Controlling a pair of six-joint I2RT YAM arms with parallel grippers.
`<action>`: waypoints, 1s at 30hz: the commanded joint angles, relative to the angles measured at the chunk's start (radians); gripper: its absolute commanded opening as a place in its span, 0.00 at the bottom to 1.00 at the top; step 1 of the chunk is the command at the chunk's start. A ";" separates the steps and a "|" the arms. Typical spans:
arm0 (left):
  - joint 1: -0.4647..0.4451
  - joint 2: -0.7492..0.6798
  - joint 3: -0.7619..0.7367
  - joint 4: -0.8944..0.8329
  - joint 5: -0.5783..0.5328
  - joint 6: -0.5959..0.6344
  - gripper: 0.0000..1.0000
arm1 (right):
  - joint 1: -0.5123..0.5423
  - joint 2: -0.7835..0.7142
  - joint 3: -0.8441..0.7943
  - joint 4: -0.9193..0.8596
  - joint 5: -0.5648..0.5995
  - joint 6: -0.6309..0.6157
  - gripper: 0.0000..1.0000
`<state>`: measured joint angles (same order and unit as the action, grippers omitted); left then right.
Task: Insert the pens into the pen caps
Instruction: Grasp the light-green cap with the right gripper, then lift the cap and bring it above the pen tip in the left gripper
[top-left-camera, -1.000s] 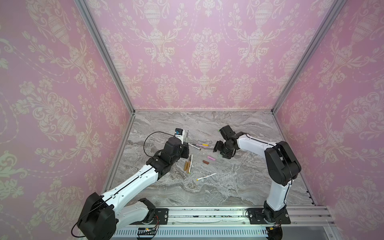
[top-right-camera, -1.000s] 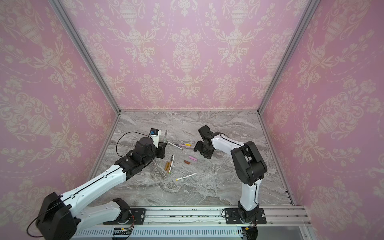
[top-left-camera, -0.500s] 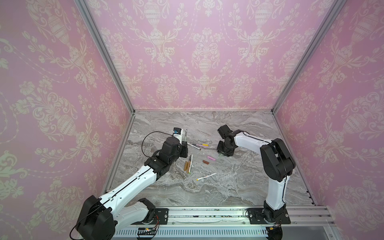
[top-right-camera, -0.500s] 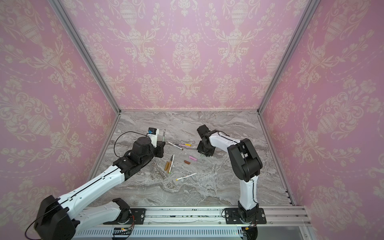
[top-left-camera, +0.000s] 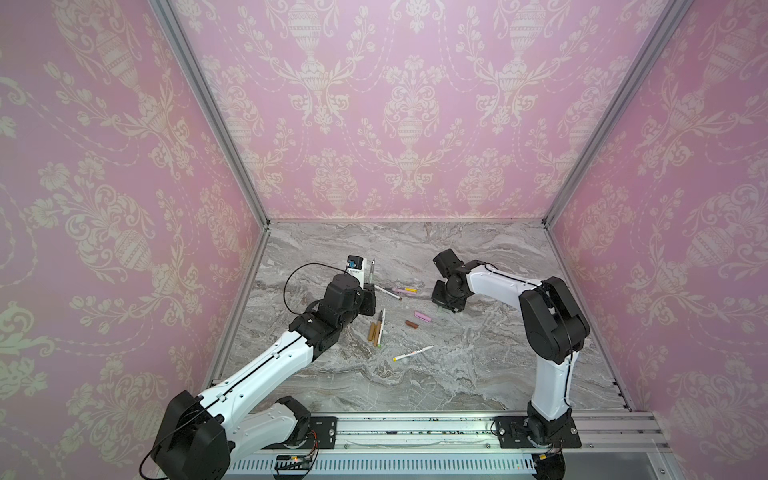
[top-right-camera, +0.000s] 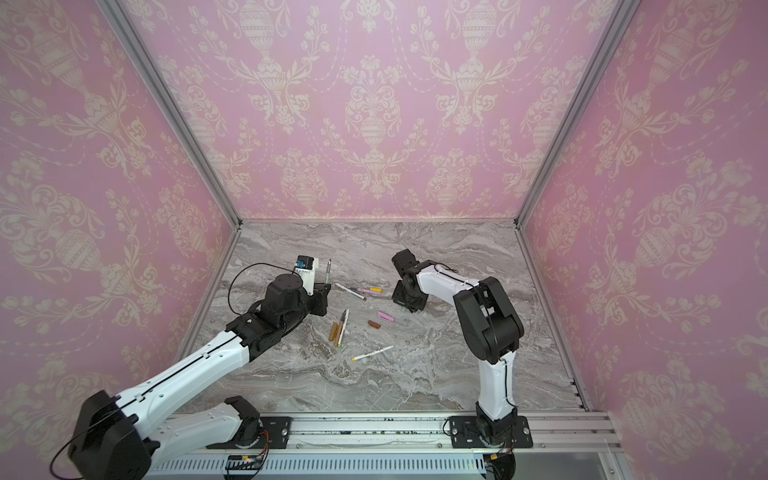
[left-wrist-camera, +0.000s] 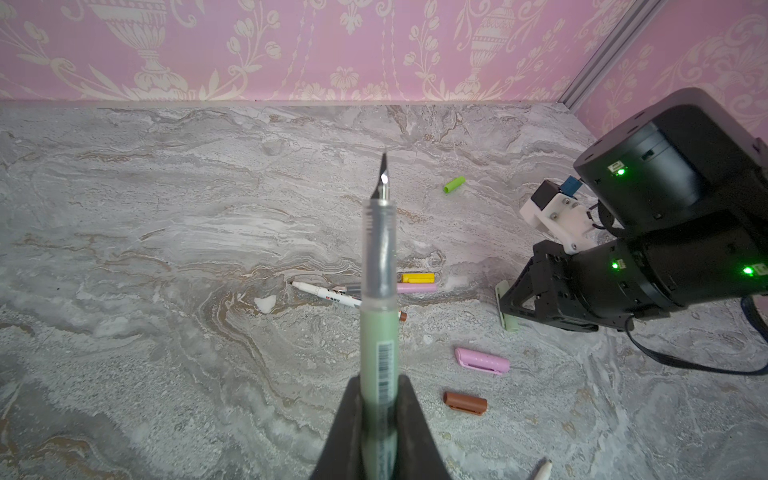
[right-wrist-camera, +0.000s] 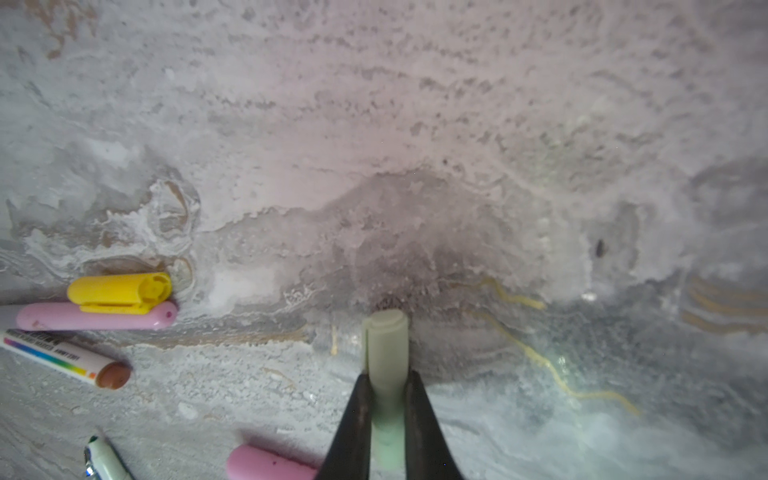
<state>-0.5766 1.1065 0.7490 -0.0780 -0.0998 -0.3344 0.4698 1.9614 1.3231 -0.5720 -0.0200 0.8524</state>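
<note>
My left gripper (left-wrist-camera: 378, 384) is shut on a sage green pen (left-wrist-camera: 376, 332), whose bare nib points away from it. In both top views this pen (top-left-camera: 372, 270) stands above the left gripper (top-left-camera: 369, 296). Down at the table, my right gripper (right-wrist-camera: 385, 380) is closing on a pale sage cap (right-wrist-camera: 385, 345) that sticks out past the fingertips. In a top view the right gripper (top-left-camera: 446, 306) sits right of the loose pens. A pink cap (top-left-camera: 423, 317) and a brown cap (top-left-camera: 411, 324) lie between the arms.
A yellow cap (top-left-camera: 410, 289), a pink pen (top-left-camera: 398, 290) and a white pen (top-left-camera: 386, 292) lie together mid-table. A tan pen (top-left-camera: 372, 331) and another white pen (top-left-camera: 380, 328) lie near the left arm, and a third white pen (top-left-camera: 412, 353) lies nearer the front. A bright green cap (left-wrist-camera: 454, 184) lies far back.
My right gripper has nearly closed on the pale sage cap at the table. The left arm has shifted slightly while keeping hold of the sage pen.
</note>
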 joint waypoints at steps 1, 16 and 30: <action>0.011 -0.005 0.008 -0.028 0.019 0.003 0.00 | 0.013 0.086 -0.021 -0.025 0.042 -0.017 0.17; 0.011 0.023 0.027 -0.041 0.054 -0.028 0.00 | 0.020 -0.008 -0.034 -0.022 0.109 -0.067 0.05; -0.036 0.181 0.094 0.029 0.453 0.015 0.00 | -0.025 -0.396 0.023 0.019 -0.020 -0.095 0.05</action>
<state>-0.5945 1.2587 0.8082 -0.0753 0.2058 -0.3317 0.4564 1.6020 1.3308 -0.5709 0.0193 0.7662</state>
